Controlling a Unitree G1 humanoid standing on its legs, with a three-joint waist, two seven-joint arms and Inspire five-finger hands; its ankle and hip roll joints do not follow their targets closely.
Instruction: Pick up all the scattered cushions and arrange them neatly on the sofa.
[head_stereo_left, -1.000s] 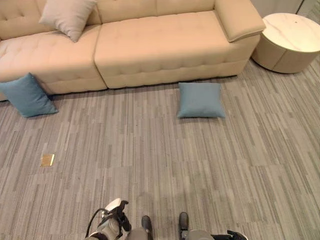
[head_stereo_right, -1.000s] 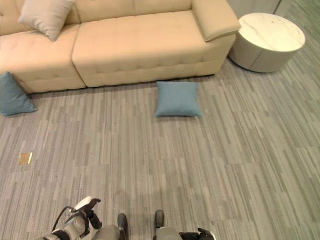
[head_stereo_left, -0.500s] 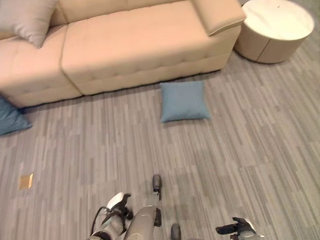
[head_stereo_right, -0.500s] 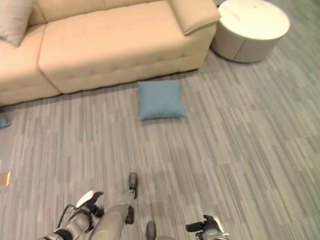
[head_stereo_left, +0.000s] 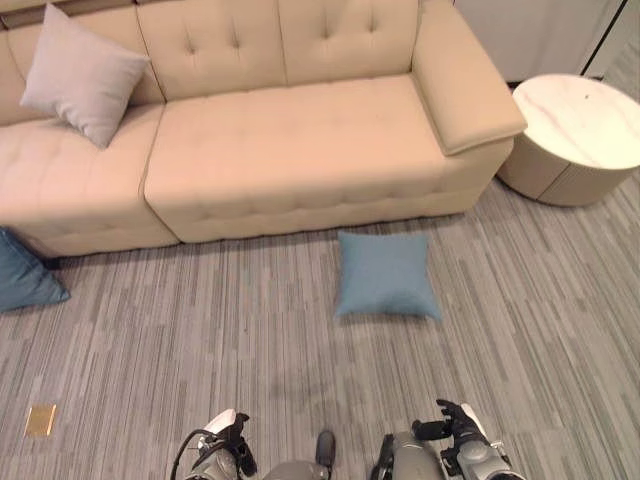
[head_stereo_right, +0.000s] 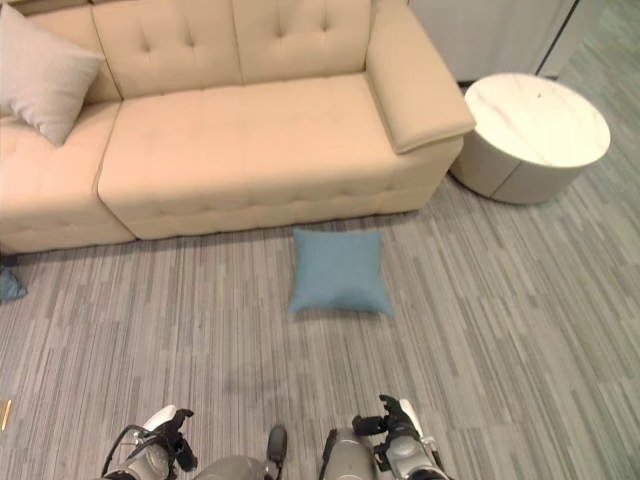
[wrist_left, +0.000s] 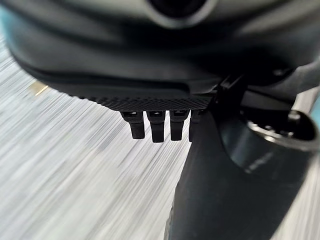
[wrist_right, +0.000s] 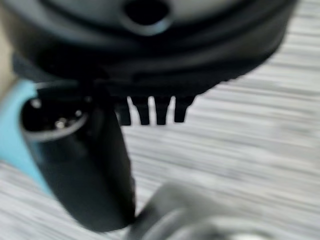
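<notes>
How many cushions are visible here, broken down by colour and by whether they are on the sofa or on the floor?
Blue cushions on the floor: 2, one in front of the sofa and one at the view's left edge
Grey cushions on the sofa: 1
Total: 3 cushions

Pretty even, soft indoor light in the head views: the cream tufted leather sofa (head_stereo_left: 300, 150) is bright with no harsh glare, and the square blue cushion (head_stereo_left: 385, 275) on the grey striped carpet (head_stereo_left: 540, 300) only throws a faint soft shadow along its near edge. The round white marble-topped side table (head_stereo_left: 580, 120) has a mild sheen on top. Both wrist views are a mess though, with the carpet smeared into streaks and the dark left hand (wrist_left: 157, 125) and dark right hand (wrist_right: 150, 110) out of focus up close.
</notes>
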